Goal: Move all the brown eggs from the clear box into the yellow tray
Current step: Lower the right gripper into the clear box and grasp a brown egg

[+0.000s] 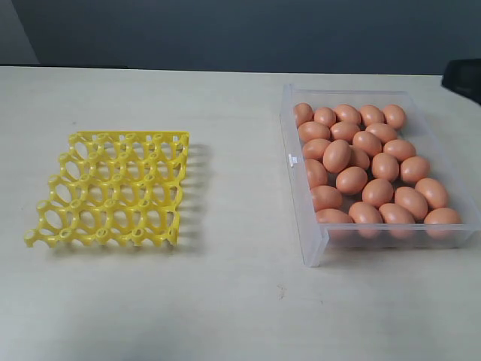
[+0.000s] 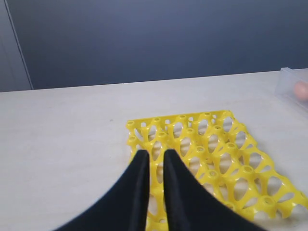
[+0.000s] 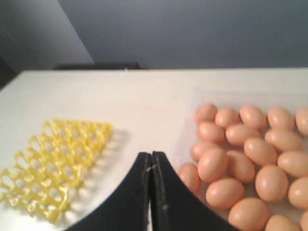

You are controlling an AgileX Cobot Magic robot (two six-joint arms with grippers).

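Several brown eggs (image 1: 352, 180) lie heaped in the clear box (image 1: 308, 241) on the right of the table. The yellow tray (image 1: 113, 188) lies on the left with all its cups bare. Only my right gripper shows in the exterior view. In the left wrist view my left gripper (image 2: 154, 154) is held up short of the yellow tray (image 2: 216, 149), its fingers a narrow gap apart and holding nothing. My right gripper (image 3: 151, 155) is shut and empty, held high above the table.
A small white clip (image 1: 293, 159) sits on the box wall that faces the tray. My right gripper (image 1: 462, 79) pokes in at the far right table edge. Light table surface (image 1: 233, 226) separates tray and box. A box corner (image 2: 288, 79) with one egg (image 2: 301, 90) shows in the left wrist view.
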